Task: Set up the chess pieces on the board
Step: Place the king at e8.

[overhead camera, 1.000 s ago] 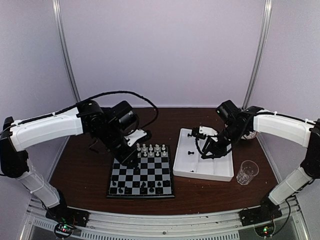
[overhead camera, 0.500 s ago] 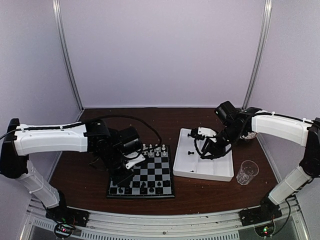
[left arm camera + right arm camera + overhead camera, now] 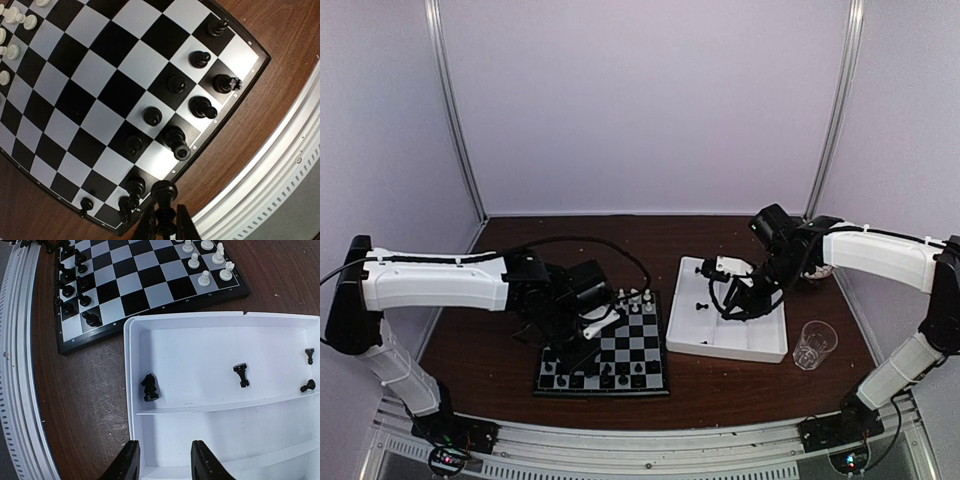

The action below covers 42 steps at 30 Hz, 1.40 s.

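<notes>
The board (image 3: 620, 352) lies at the centre left of the table. My left gripper (image 3: 578, 352) hangs over its near left corner. In the left wrist view it (image 3: 164, 221) is shut on a black piece (image 3: 165, 192), held above the board's (image 3: 100, 70) near border. Several black pieces (image 3: 175, 142) stand on the two near rows, and white pieces (image 3: 633, 298) stand on the far rows. My right gripper (image 3: 732, 300) is open and empty over the white tray (image 3: 720, 345). In the right wrist view it (image 3: 165, 462) hangs above a black knight (image 3: 149, 387) and three more black pieces (image 3: 241, 374).
A clear plastic cup (image 3: 813, 343) stands right of the tray. The tray's dividers (image 3: 215, 407) split it into long compartments. A metal rail (image 3: 640, 440) runs along the table's near edge. White walls close the back and the sides.
My left arm has moved slightly toward the board's near side with the gripper lower. The right arm has barely moved.
</notes>
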Each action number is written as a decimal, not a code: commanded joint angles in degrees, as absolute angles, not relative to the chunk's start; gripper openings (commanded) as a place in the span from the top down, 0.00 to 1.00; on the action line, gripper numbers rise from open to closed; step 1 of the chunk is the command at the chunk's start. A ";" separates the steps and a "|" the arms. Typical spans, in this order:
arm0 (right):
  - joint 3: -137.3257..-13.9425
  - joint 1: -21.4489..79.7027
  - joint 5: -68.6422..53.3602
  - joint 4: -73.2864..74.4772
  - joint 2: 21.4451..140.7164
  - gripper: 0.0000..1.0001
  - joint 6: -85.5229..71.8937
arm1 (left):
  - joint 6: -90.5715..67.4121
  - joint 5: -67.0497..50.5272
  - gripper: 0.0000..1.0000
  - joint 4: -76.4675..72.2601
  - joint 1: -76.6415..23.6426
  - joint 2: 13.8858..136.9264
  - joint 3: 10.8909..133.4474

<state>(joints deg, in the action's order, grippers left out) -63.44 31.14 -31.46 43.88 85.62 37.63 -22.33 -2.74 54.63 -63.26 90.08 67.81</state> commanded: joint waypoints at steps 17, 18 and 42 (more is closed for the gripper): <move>-62.77 31.03 -31.13 43.59 85.69 0.62 38.22 | -22.68 -2.46 0.96 49.62 -63.21 95.59 66.29; -62.76 31.03 -31.19 43.53 85.77 0.62 38.23 | -22.61 -2.46 0.96 49.36 -63.27 95.73 66.27; -62.75 31.03 -31.40 43.70 85.84 0.62 38.23 | -22.06 -1.77 0.88 49.49 -63.26 97.86 65.97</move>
<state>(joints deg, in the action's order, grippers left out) -63.35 31.14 -31.46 43.88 85.62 37.76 -22.44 -2.33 50.54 -63.26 97.56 66.22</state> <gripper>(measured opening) 0.383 0.113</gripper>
